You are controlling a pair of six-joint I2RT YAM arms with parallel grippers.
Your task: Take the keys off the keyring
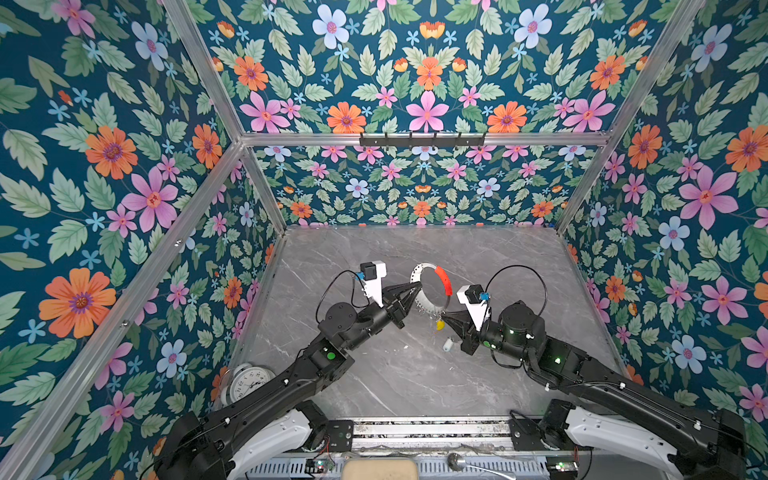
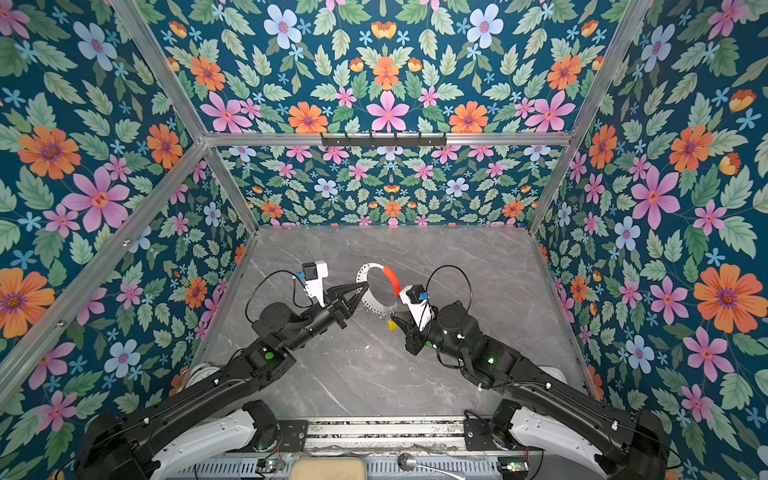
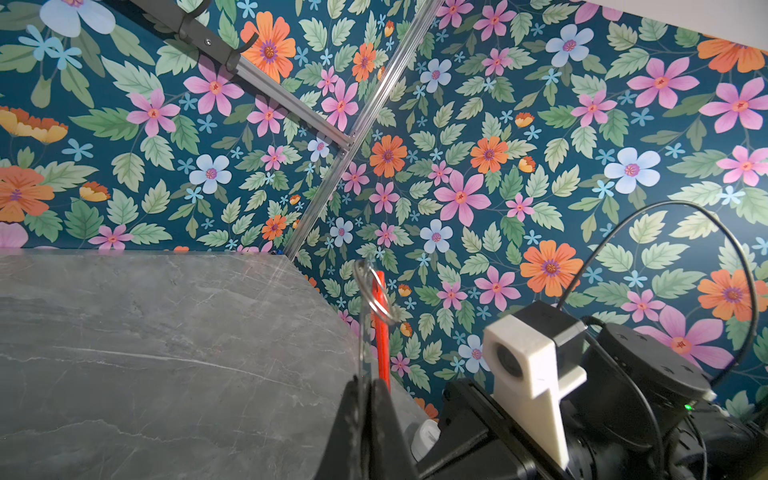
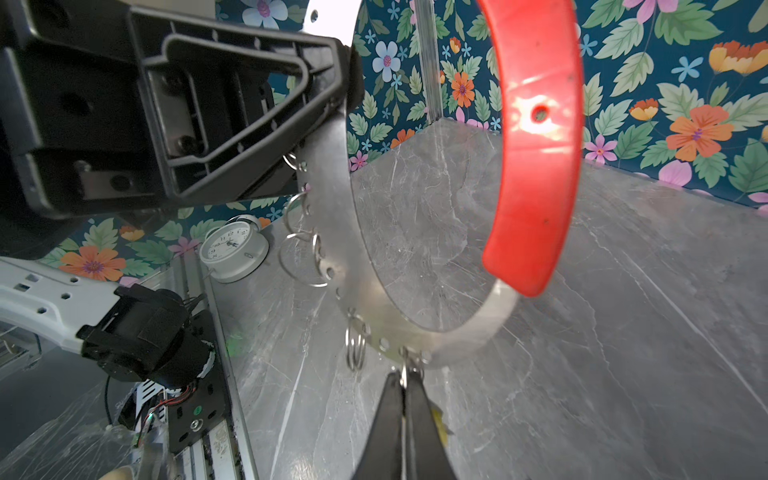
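Your R pincer [image 4: 403,384] is pinched tight on a small metal piece at the keyring's [image 4: 478,328] bottom edge; L pincer [image 1: 417,286] clamps its left side.

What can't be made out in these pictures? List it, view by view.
- Metal piece in the shut right pincer: right wrist view, its fingers cover it; key or split ring, unclear.
- Yellow tag: same view, mostly behind that pincer.
- White-tagged key: a top view, too small to show its blade.
- Clock: a top view, partly under the left arm.
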